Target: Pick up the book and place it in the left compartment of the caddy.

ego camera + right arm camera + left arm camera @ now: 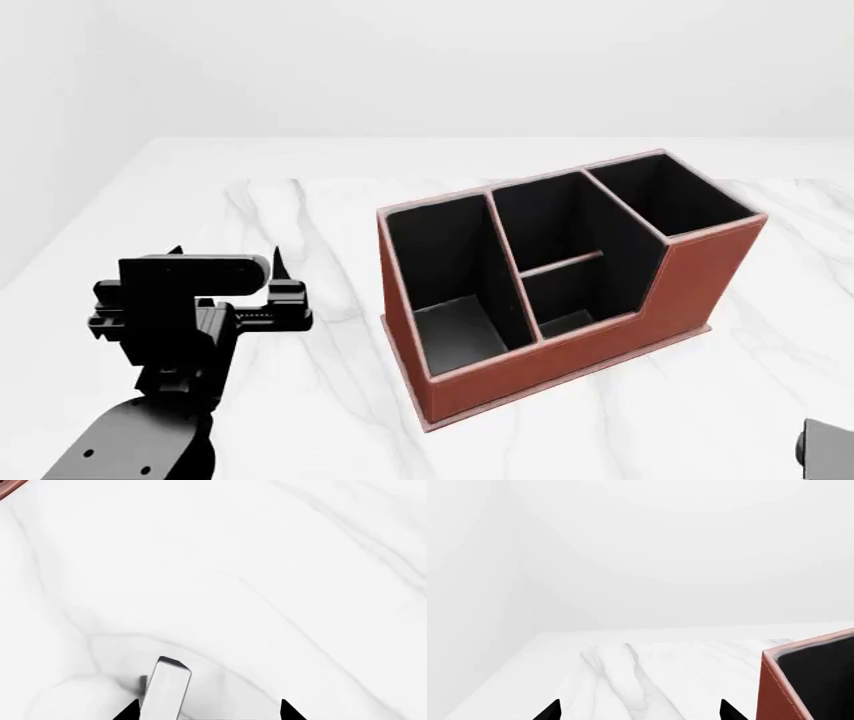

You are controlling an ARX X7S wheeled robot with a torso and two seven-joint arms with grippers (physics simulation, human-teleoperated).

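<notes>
The reddish-brown caddy (694, 275) stands on the white marble table (267, 210), right of centre. Its left compartment (447, 270) is long, black-lined and empty. My left gripper (278, 288) is open and empty, left of the caddy and apart from it. In the left wrist view its fingertips (550, 711) stand wide apart and a caddy corner (807, 680) shows. In the right wrist view the book (167, 685), with a white page edge and a dark end, lies between my open right gripper (208, 711), close to one fingertip. The book is out of the head view.
Only a dark corner of the right arm (827, 448) shows at the head view's bottom right edge. The caddy's two small middle sections (567, 275) and tall section (667, 195) are empty. A white wall stands behind the table.
</notes>
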